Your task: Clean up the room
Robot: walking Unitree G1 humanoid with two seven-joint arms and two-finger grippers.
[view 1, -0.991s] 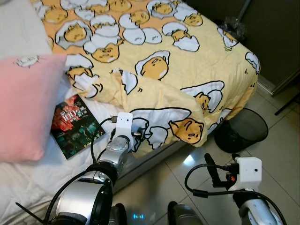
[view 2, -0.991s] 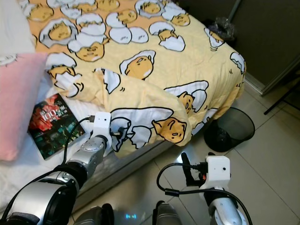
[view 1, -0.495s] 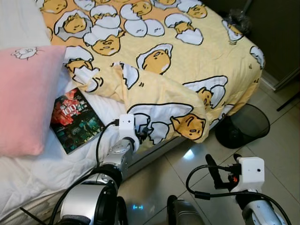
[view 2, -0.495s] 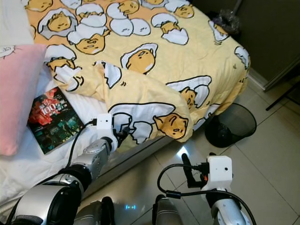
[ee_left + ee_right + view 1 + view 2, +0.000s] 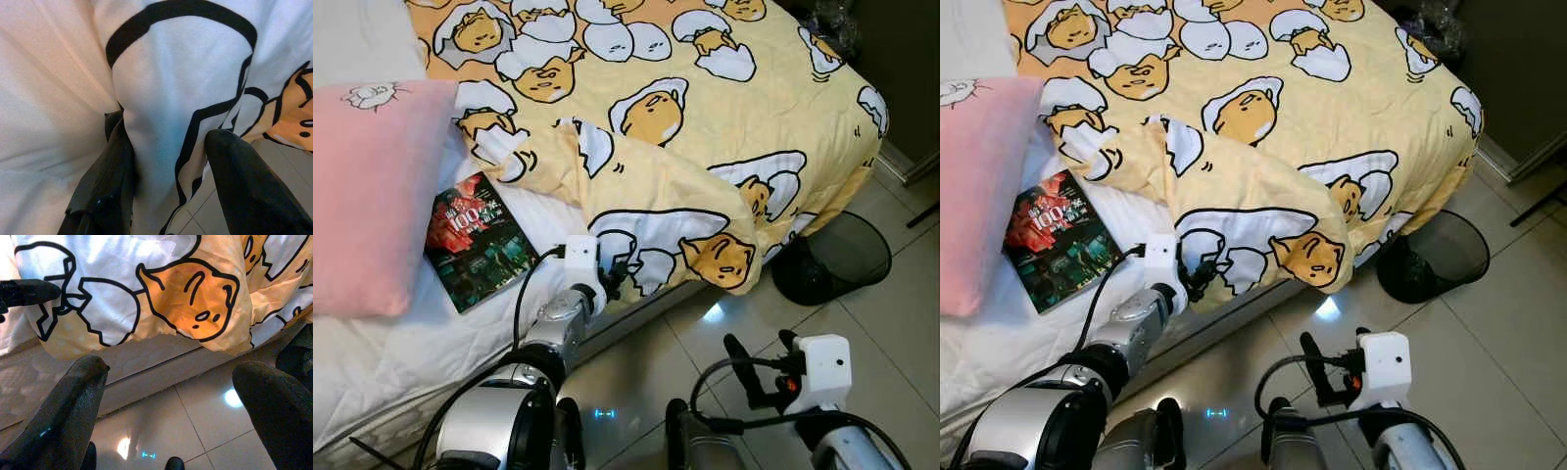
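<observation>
I have my left gripper [image 5: 166, 161] pinched on a fold of the yellow egg-print duvet [image 5: 705, 147] at the near edge of the bed [image 5: 401, 352], close to the corner of the cover that is flipped back on itself; in the left wrist view the two black fingers [image 5: 239, 181] squeeze a ridge of white cloth with a black outline between them, so I judge the hold firm. My right gripper [image 5: 171, 396] hangs over the tiled floor [image 5: 901, 323] with its fingers spread wide apart and nothing between them, looking toward the drooping hem of the duvet. The duvet lies rumpled, one corner doubled over toward the middle of the bed and bare white sheet [image 5: 382, 362] showing along the near edge. On that sheet a dark-covered book [image 5: 480, 245] lies flat beside a pink pillow [image 5: 367, 196] at the head end. A black mesh bin [image 5: 832, 259] stands on the floor just off the foot corner. As I judge it, tidying has hardly begun: the cover needs pulling straight over the sheet, and the book remains to be put away
</observation>
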